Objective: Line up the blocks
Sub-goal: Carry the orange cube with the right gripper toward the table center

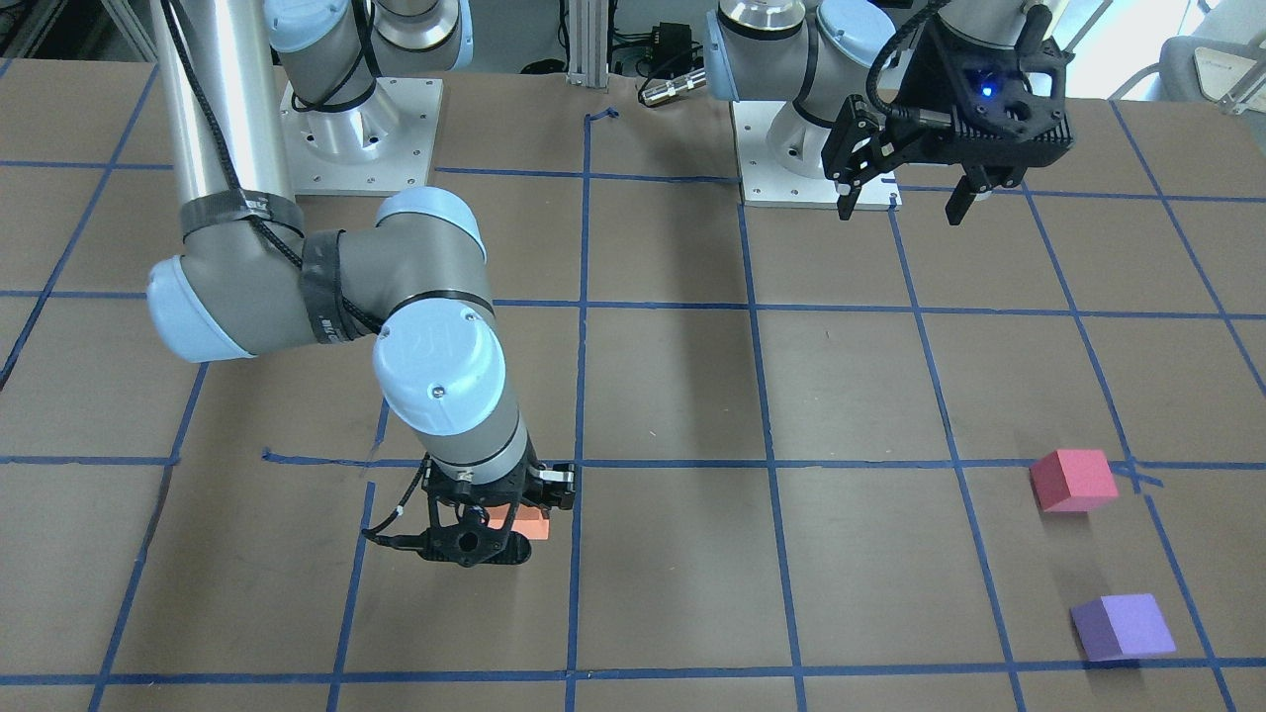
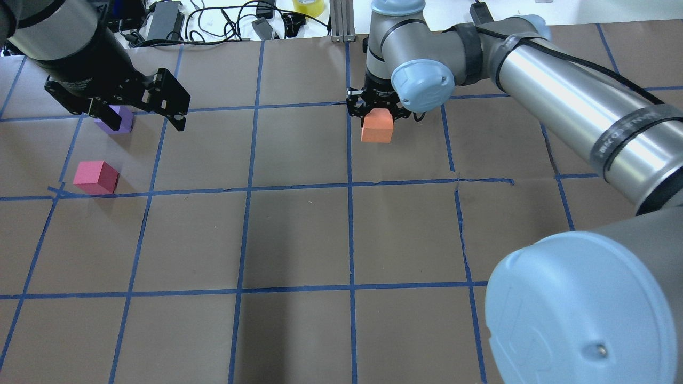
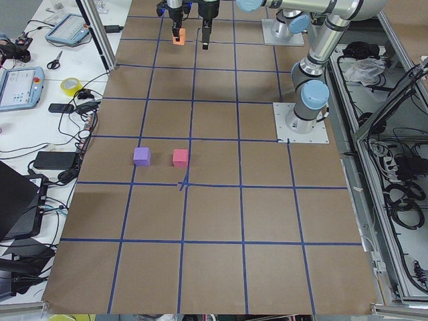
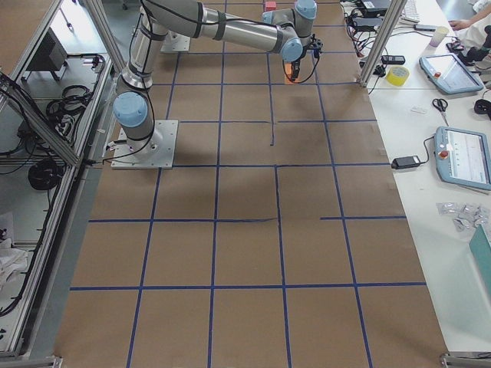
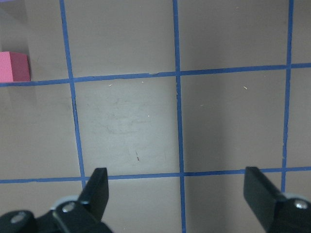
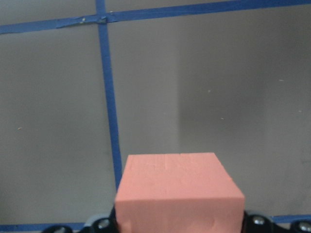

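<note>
The orange block (image 6: 180, 194) is sitting clamped in the right end effector (image 2: 378, 113), beside a blue tape line (image 6: 109, 121) on the bench (image 1: 673, 396). The pinkish-red block (image 1: 1073, 480) and purple block (image 1: 1123, 626) are lying well apart from it. The left end effector (image 1: 905, 206) is hanging spread wide.

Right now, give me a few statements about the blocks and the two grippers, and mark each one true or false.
1. The right gripper is shut on the orange block. True.
2. The left gripper holds the purple block. False: that gripper is open and empty, and the purple block lies on the table.
3. The pinkish-red block and the purple block touch each other. False: bare table shows between them.
4. The pinkish-red and purple blocks both lie on the robot's left side of the table. True.
</note>
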Motion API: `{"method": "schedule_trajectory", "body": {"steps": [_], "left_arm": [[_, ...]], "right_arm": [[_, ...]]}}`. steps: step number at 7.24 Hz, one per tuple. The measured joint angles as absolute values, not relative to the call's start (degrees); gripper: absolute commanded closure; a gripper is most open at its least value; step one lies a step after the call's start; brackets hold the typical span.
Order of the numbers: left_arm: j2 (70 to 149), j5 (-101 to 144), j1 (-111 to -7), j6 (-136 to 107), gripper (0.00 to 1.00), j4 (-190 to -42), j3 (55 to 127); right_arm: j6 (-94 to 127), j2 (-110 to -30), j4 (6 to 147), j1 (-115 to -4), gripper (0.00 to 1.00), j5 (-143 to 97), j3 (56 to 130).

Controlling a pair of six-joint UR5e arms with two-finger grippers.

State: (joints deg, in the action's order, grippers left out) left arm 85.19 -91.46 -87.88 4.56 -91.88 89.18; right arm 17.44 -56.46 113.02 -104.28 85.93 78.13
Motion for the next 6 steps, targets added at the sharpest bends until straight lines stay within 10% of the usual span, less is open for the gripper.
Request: {"method": "schedule_trajectory", "body": {"steps": [6], "left_arm": [[84.97,-91.86,-87.91,8.56,0.0,-93.8,88.95]], "right_arm": [[20.46,-48.36,119.86,-110.25,0.79,85.53,75.76]]}}
